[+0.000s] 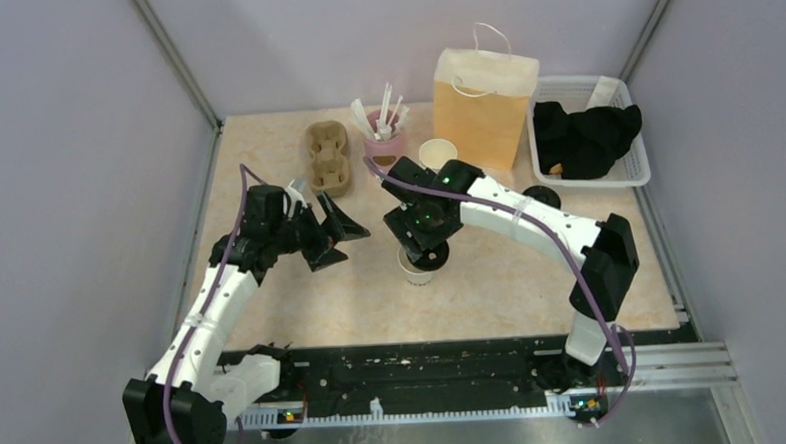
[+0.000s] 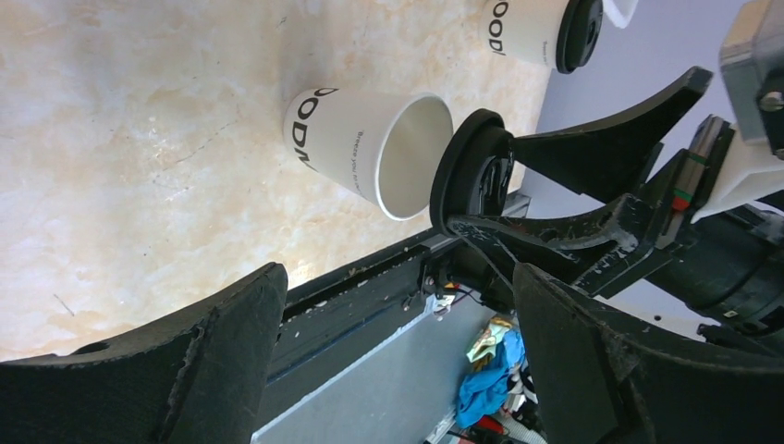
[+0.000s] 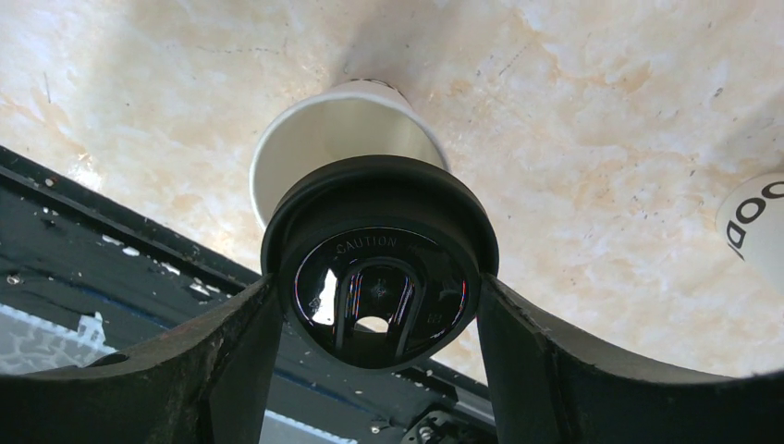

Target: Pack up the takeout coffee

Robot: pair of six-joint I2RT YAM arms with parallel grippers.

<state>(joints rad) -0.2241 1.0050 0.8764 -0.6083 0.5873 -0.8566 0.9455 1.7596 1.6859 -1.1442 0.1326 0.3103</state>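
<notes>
1. Right hand [image 3: 376, 294]: closed on the edge of a black lid [image 3: 379, 213], one finger on each side. The lid hangs just over the mouth of the open cup [image 3: 324, 139], which stands upright on the counter [image 3: 601, 139] set back from the black rail [image 3: 111, 240] at the near edge. The lid is not seated. It covers the right part of the mouth only, and the left wrist view shows it tilted against the rim. Contact with the rim cannot be confirmed.

2. Hazard: pressing down from this offset would probably catch one side of the rim. The paper wall could buckle, or the cup could tip or skid toward the rail. The edge grip may also let the lid rotate under load.

3. Left hand [image 2: 399, 287]: spread wide, holding nothing, beside the open cup but apart from it. The cup therefore has no brace against side force.

4. Lidded cup [image 2: 527, 28]: on the counter beyond the open cup, close by the right forearm. A sideways correction by that arm could knock it over.

5. Cup carrier [image 1: 328, 155] and paper bag [image 1: 484, 103]: at the far side, the bag close to the lidded cup. Neither cup is packed.
</notes>
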